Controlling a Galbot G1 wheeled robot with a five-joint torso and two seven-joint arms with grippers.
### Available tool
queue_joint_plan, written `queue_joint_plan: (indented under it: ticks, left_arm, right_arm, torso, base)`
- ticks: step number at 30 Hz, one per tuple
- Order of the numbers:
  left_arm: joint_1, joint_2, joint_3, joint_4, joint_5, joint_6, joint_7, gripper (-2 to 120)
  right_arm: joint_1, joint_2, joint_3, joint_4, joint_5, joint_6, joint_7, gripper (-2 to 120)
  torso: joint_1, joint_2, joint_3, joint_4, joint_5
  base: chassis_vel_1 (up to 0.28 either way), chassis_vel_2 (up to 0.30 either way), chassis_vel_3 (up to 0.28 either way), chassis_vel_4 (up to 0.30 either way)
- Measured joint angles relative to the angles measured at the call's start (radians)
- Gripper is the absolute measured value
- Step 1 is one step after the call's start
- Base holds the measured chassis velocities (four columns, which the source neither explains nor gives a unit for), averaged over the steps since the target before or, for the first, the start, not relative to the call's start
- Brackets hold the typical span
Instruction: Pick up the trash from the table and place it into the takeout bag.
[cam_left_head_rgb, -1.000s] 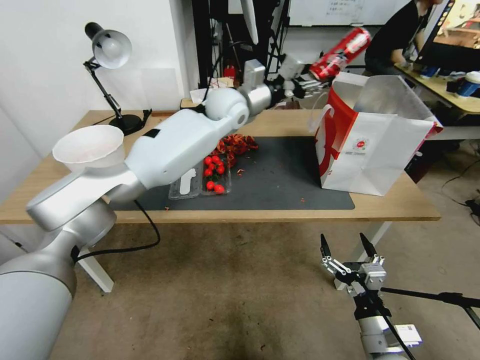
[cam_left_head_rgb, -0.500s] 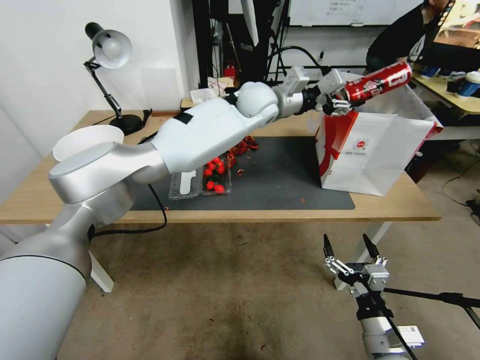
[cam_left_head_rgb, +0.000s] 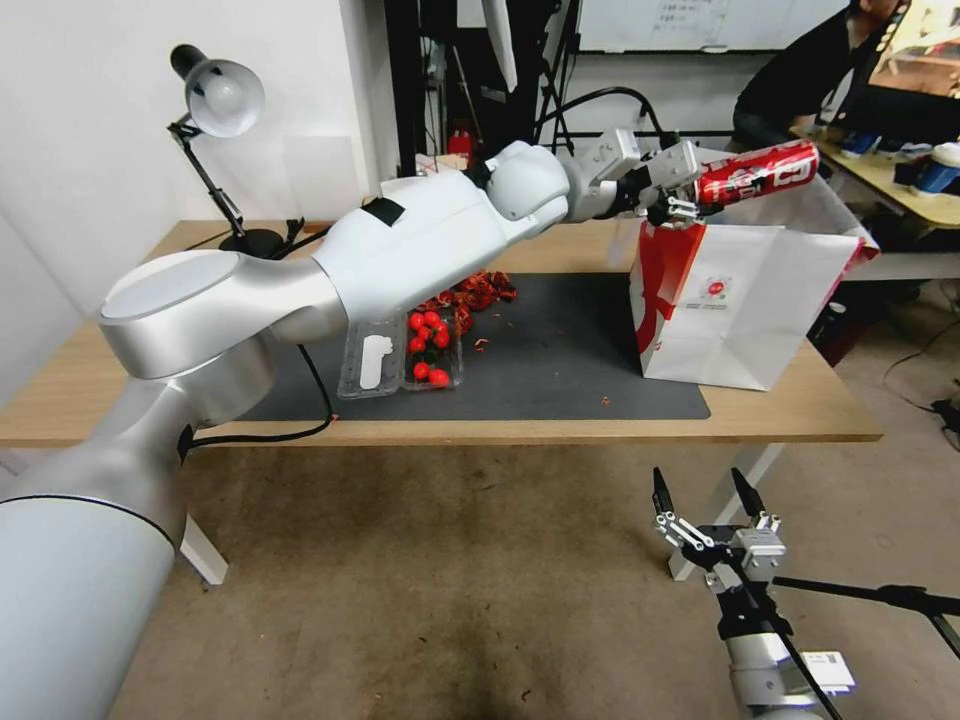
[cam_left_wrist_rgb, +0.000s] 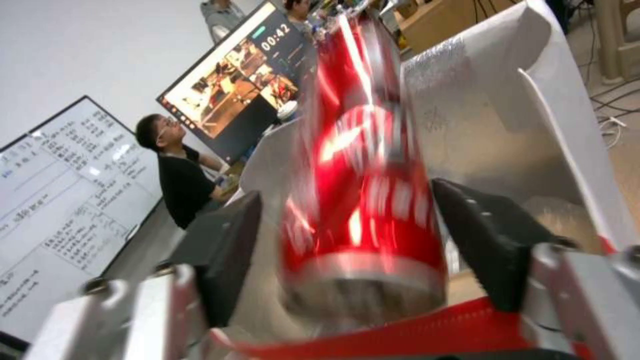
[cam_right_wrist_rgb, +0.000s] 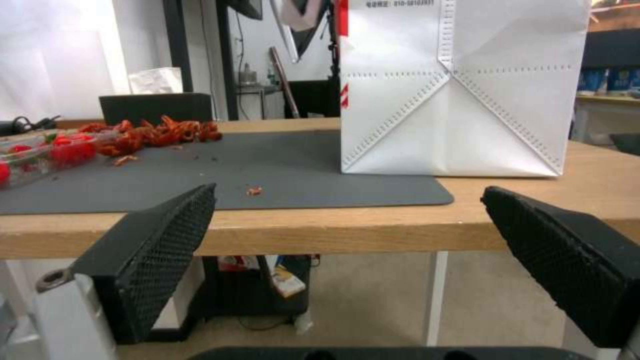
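Red and glossy, the drink can (cam_left_head_rgb: 757, 172) lies nearly level in the air above the open mouth of the takeout bag (cam_left_head_rgb: 735, 310), its far end tipped slightly up. The left gripper (cam_left_head_rgb: 690, 190) holds it by one end; from the left wrist the can (cam_left_wrist_rgb: 363, 185) runs away from the camera between the two black pads (cam_left_wrist_rgb: 490, 235), but its outline is blurred, so whether the pads press on it or stand just off it cannot be told. Past the can, the bag's silvery foil lining (cam_left_wrist_rgb: 480, 120) is seen.

The bag stands upright on the table (cam_left_head_rgb: 810, 410) near its right end, its base partly on the right edge of the dark grey mat (cam_left_head_rgb: 560, 350) and partly on the bare wood. Its red side panel (cam_left_head_rgb: 660, 285) faces the middle of the table.

On the mat's left part lies a clear plastic tray (cam_left_head_rgb: 400, 355) with small red fruits, and behind it a heap of reddish scraps (cam_left_head_rgb: 475, 290). A black desk lamp (cam_left_head_rgb: 220, 150) stands at the table's far left corner.

The right gripper (cam_left_head_rgb: 712, 500) hangs low in front of the table's near edge, fingers spread wide with nothing between them; its black pads (cam_right_wrist_rgb: 160, 250) frame the table edge and the bag (cam_right_wrist_rgb: 460, 90) from below.
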Motion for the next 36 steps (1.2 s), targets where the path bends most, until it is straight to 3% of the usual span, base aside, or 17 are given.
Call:
queue_joint_plan:
  ticks: [6,11,12,13,14,16,17,18,19,21,22,23,25,27,29,36]
  left_arm:
    - [0.000,0.005,0.000,-0.009,-0.007,0.003,-0.025,95]
    - [0.004,0.035,-0.019,-0.025,-0.044,0.010,-0.032,100]
    - [0.008,0.048,-0.031,-0.036,-0.078,0.013,-0.052,100]
    - [0.016,0.062,-0.045,-0.049,-0.116,0.018,-0.109,100]
    - [0.016,0.062,-0.045,-0.049,-0.116,0.018,-0.109,100]
    - [0.033,0.076,-0.072,-0.066,-0.154,0.024,-0.217,100]
    - [0.052,0.087,-0.098,-0.086,-0.182,0.042,-0.311,100]
    - [0.062,0.092,-0.109,-0.099,-0.193,0.055,-0.356,100]
    - [0.062,0.092,-0.109,-0.099,-0.193,0.055,-0.356,100]
    - [0.119,0.119,-0.158,-0.176,-0.230,0.120,-0.623,100]
    - [0.141,0.129,-0.169,-0.205,-0.238,0.135,-0.717,100]
    - [0.141,0.129,-0.169,-0.205,-0.238,0.135,-0.717,100]
    - [0.188,0.149,-0.184,-0.259,-0.242,0.149,-0.862,100]
    - [0.200,0.153,-0.187,-0.271,-0.240,0.150,-0.896,100]
    - [0.270,0.177,-0.220,-0.332,-0.217,0.146,-1.049,100]
    - [0.373,0.253,-0.253,-0.421,-0.115,0.093,-1.092,100]
  right_arm:
    - [0.000,0.002,-0.001,0.001,0.000,0.000,-0.001,100]
    - [-0.002,0.002,-0.002,0.005,-0.001,0.000,-0.001,100]
    - [-0.002,0.002,-0.003,0.006,-0.002,0.000,-0.001,100]
    - [-0.001,0.002,-0.004,0.007,-0.003,0.000,-0.001,100]
    - [-0.001,0.002,-0.004,0.007,-0.003,0.000,-0.001,100]
    - [0.000,0.002,-0.006,0.009,-0.004,-0.001,-0.001,100]
    - [0.000,0.002,-0.008,0.010,-0.005,-0.002,-0.001,100]
    - [0.000,0.002,-0.008,0.010,-0.005,-0.003,-0.001,100]
    - [0.000,0.002,-0.008,0.010,-0.005,-0.003,-0.001,100]
    - [0.000,0.002,-0.010,0.011,-0.007,-0.003,-0.001,100]
    - [-0.001,0.001,-0.011,0.012,-0.008,-0.003,-0.001,100]
    - [-0.001,0.001,-0.011,0.012,-0.008,-0.003,-0.001,100]
    - [-0.003,0.000,-0.011,0.015,-0.010,-0.004,0.000,100]
    - [-0.003,0.000,-0.011,0.016,-0.010,-0.004,0.000,100]
    - [-0.005,-0.001,-0.011,0.021,-0.011,-0.008,0.000,100]
    - [-0.009,0.001,-0.011,0.027,-0.015,-0.009,0.001,100]
  torso:
    - [0.000,0.000,0.000,0.0000,0.0000]
    - [0.000,0.000,0.000,0.0002,0.0000]
    - [0.000,0.000,0.000,0.0003,-0.0001]
    - [0.000,0.000,0.000,0.0004,-0.0001]
    - [0.000,0.000,0.000,0.0004,-0.0001]
    - [0.000,0.000,0.000,0.0003,-0.0002]
    - [0.000,0.000,0.000,0.0002,-0.0001]
    - [0.000,0.000,0.000,0.0002,-0.0001]
    - [0.000,0.000,0.000,0.0002,-0.0001]
    - [0.000,0.000,0.000,0.0002,-0.0002]
    - [0.000,0.000,0.000,0.0005,-0.0002]
    - [0.000,0.000,0.000,0.0005,-0.0002]
    - [0.000,0.000,0.000,0.0001,-0.0003]
    - [0.000,0.000,0.000,0.0002,-0.0003]
    - [0.000,0.000,0.000,0.0002,-0.0003]
    - [0.000,0.000,0.000,0.0000,-0.0001]
  base:
    - [0.000,0.000,0.000,0.000]
    - [0.000,0.000,0.000,0.000]
    - [0.000,0.000,0.000,0.000]
    - [0.000,0.000,0.000,0.000]
    - [0.000,0.000,0.000,0.000]
    - [0.000,0.000,0.000,0.000]
    - [0.000,0.000,0.000,0.000]
    - [0.000,0.000,0.000,0.000]
    - [0.000,0.000,0.000,0.000]
    - [0.000,0.000,0.000,0.000]
    - [0.000,0.000,0.000,0.000]
    - [0.000,0.000,0.000,0.000]
    - [0.000,0.000,0.000,0.000]
    - [0.000,0.000,0.000,0.000]
    - [0.000,0.000,0.000,0.000]
    - [0.000,0.000,0.000,0.000]
